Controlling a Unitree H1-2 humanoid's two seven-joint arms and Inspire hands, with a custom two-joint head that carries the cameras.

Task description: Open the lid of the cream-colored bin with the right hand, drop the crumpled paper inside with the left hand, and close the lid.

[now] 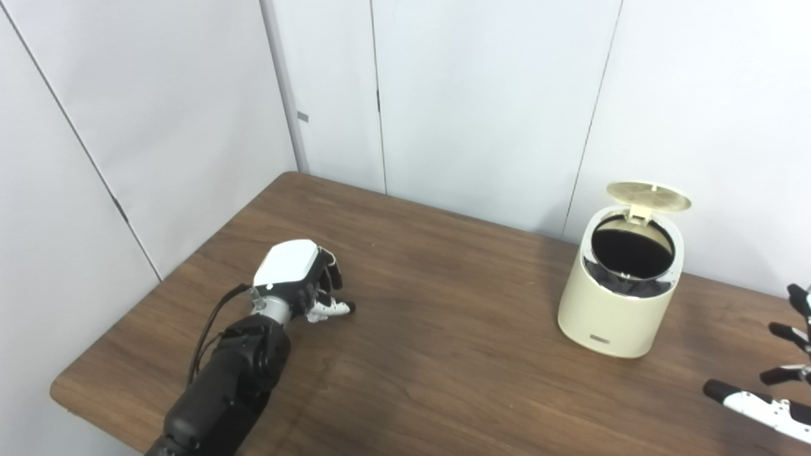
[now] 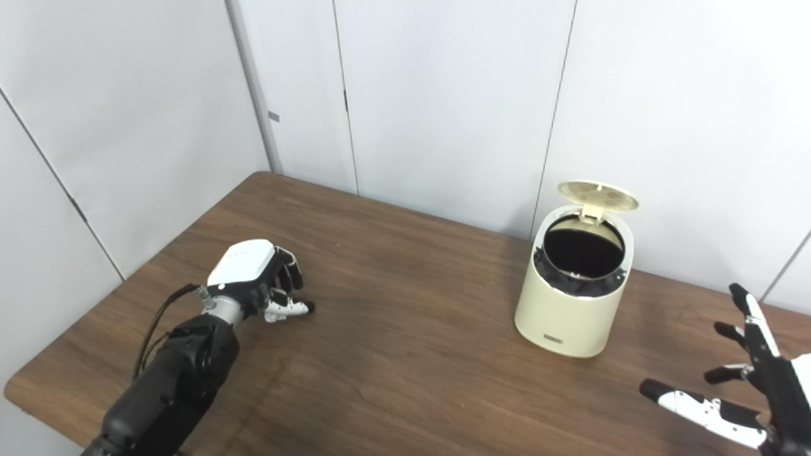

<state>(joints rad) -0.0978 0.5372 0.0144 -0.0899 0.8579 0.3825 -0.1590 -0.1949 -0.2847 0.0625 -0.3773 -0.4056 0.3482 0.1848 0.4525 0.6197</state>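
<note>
**Clerk:** Item one, the bin?

**Me:** Cream-colored bin, round body, standing upright on the right half of the wooden surface, toward the far edge and close to the white wall panels. Its lid is raised, hinged at the far rim, ribbed underside showing. The mouth is open; a dark liner shows around the rim, and the inside reads only as black. A small label plate sits low on the near side.

**Clerk:** Item two, the crumpled paper?

**Me:** I cannot find it in either view. If it is anywhere under my left fingers, it is hidden; I cannot tell.

**Clerk:** Item three, left robot hand?

**Me:** My left robot hand is on the left part of the surface, well apart from the bin, white back upward, dark fingers curled down and inward toward the wood, thumb tip pointing right just above the wood. Whether the curl is closed on something or on nothing, I cannot tell.

**Clerk:** Item four, right robot hand?

**Me:** My right robot hand is at the near right corner, partly cut by the picture's edge, fingers spread wide apart, holding nothing, clear of the bin and lower right of it.
</note>
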